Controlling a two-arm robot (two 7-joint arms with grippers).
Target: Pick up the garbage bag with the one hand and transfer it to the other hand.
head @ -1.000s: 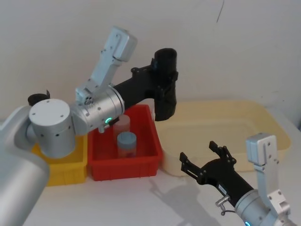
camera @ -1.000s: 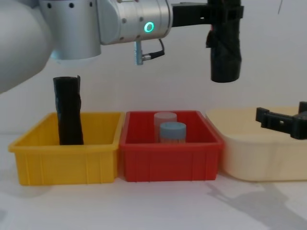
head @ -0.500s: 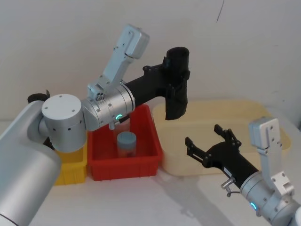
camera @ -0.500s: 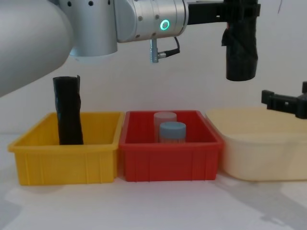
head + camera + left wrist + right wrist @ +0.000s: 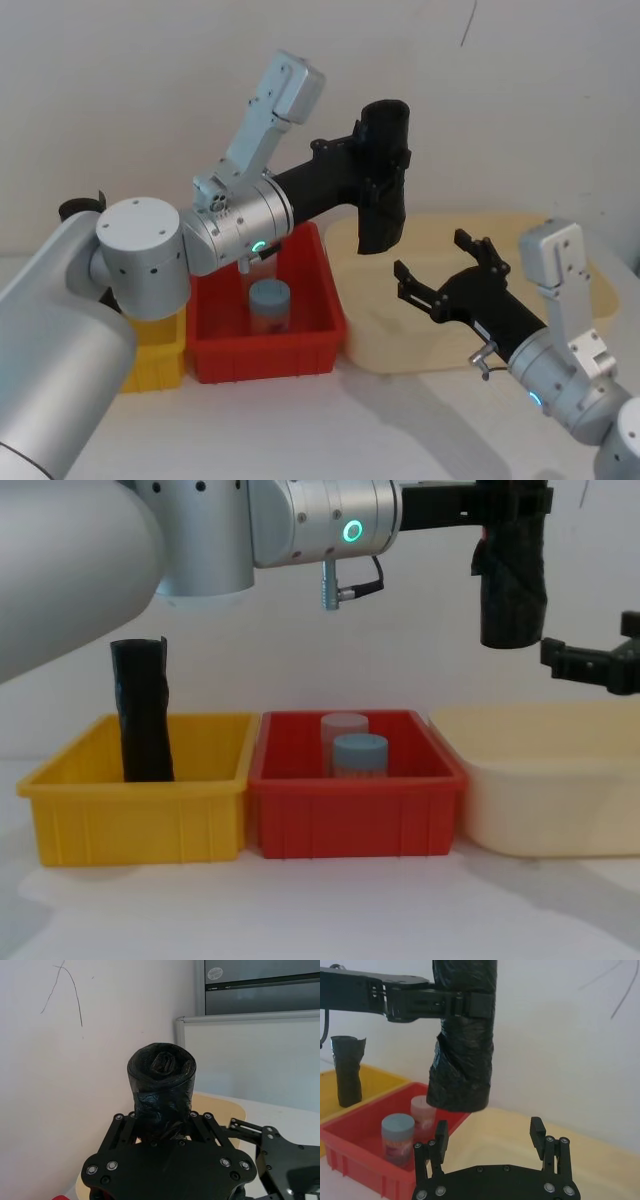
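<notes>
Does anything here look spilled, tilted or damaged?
Nothing stands out. The garbage bag hangs upright in the left claw, the open right claw is near its lower end, and both jars stand upright in the red bin.

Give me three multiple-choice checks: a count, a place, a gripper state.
1. Jars in the red bin: A one, B two, C four.
2. The spare black roll stands in: A the red bin, B the yellow bin, C no bin.
3. The right gripper is: A open, empty, B shut on the garbage bag, C shut on a jar.
Answers: B, two caps show; B, it rises from the yellow bin; A, its fingers are spread, the left gripper holds the bag.
</notes>
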